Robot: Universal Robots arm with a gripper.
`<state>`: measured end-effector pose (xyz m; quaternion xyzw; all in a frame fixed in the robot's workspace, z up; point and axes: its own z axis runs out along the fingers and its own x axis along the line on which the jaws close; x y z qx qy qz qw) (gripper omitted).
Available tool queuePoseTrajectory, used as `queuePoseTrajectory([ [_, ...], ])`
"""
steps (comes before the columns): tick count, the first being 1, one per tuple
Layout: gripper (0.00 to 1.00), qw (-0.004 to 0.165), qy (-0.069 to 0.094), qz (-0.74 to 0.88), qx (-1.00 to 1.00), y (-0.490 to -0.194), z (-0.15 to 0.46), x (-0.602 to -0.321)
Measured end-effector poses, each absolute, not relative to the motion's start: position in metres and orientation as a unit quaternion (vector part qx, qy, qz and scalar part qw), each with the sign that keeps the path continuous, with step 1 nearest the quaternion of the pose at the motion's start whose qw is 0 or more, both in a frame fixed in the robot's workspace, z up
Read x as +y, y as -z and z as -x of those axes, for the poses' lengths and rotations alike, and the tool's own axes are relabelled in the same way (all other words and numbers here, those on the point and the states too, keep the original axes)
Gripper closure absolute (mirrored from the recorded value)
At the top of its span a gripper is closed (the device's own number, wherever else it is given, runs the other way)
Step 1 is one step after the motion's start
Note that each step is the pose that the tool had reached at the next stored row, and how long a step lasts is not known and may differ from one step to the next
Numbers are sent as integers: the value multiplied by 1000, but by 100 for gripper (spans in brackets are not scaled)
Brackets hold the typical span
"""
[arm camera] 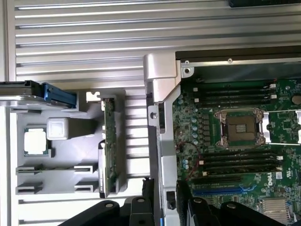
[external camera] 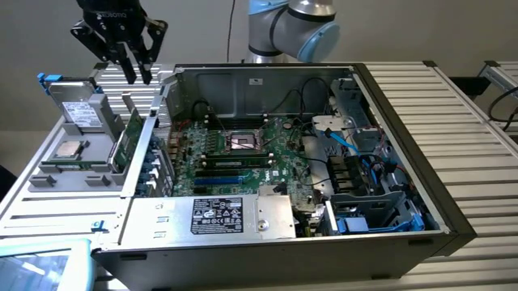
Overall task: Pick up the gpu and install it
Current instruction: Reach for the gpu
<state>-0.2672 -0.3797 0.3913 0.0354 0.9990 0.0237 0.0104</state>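
Observation:
The gpu [external camera: 130, 138], a thin green card with a silver end bracket, stands on edge in a slot of the grey parts tray [external camera: 73, 185] at the exterior view's left. My gripper [external camera: 137, 77] hangs in the air above the card's far end, apart from it, with its fingers open and nothing between them. In the wrist view the gpu [arm camera: 110, 146] sits upright in the tray [arm camera: 61, 157], and the gripper [arm camera: 164, 193] hovers over the case wall between the tray and the motherboard [arm camera: 235, 155]. The blue expansion slot [external camera: 218, 180] on the motherboard [external camera: 242, 160] holds nothing.
The open computer case [external camera: 404, 91] lies on a slatted metal table [external camera: 453, 121]. A silver hard drive [external camera: 81, 112] and a square CPU chip [external camera: 69, 150] share the tray. A power supply [external camera: 215, 215] and drive cage [external camera: 380, 206] crowd the case's near side.

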Motion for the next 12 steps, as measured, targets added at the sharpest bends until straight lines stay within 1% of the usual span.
queuePoseTrajectory([
  [7,66,10,-24,-35,999,-391,299,-376],
  [8,65,10,-24,-35,999,-390,304,-375],
  [10,65,10,-24,-35,999,-390,313,-374],
  [11,58,10,-24,-35,999,-390,317,-373],
  [12,58,10,-24,-35,999,-390,322,-373],
])
